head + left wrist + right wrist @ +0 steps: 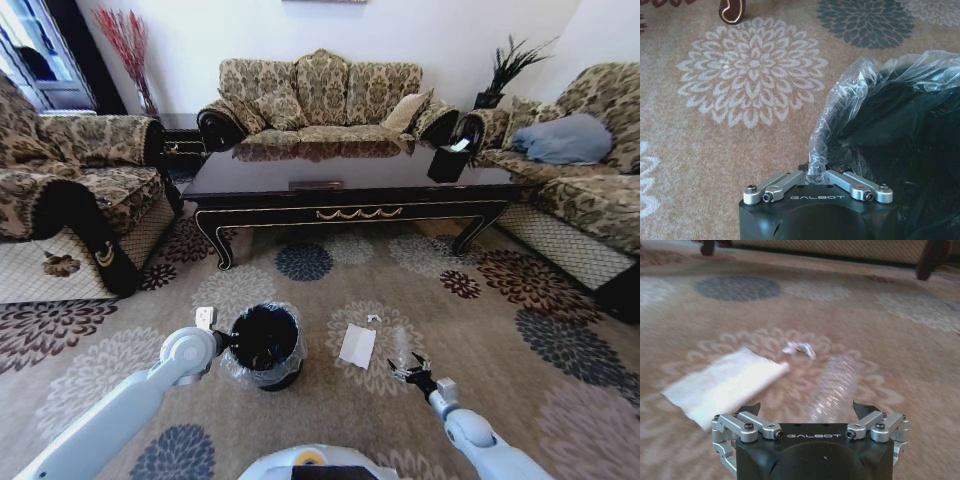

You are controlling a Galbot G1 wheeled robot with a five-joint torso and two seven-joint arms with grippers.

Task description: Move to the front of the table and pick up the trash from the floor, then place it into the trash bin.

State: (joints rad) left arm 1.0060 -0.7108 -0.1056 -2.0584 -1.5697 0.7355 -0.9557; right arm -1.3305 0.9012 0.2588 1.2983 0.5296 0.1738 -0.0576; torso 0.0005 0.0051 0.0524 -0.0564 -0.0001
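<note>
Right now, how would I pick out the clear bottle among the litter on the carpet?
Find the dark coffee table; on the carpet before it lies a flat white paper. The clear bottle lies beside it, just ahead of the right hand: see-through and ridged, not opaque white.

Left gripper [816,176] pinches the trash bin [900,150] liner's rim.

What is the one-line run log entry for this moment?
left gripper: shut on bin liner | right gripper: open, around bottle on floor | paper: on floor, beside bottle
</note>
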